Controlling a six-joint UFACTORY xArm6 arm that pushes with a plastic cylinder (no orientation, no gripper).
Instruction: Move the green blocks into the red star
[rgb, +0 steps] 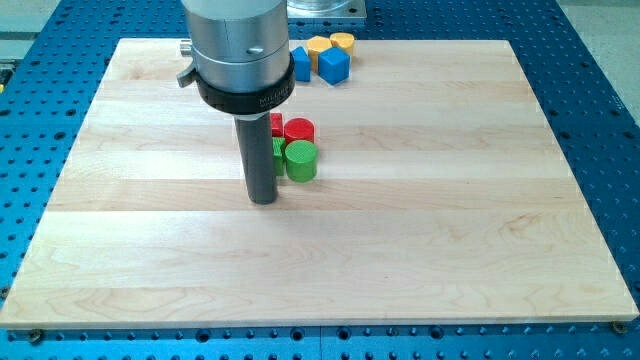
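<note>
My tip (263, 200) rests on the wooden board (400, 250) just left of and slightly below the green cylinder (301, 160). A second green block (277, 151) is mostly hidden behind the rod; its shape cannot be made out. A red cylinder (299, 130) stands just above the green cylinder, touching it. A red block (276, 124), possibly the star, peeks out behind the rod to the left of the red cylinder. The four blocks form a tight cluster.
At the view's top edge of the board sit a blue cube (334, 65), another blue block (300, 63), a yellow cylinder (343, 42) and a yellow block (318, 46). The arm's grey body (240, 50) covers the upper left-centre.
</note>
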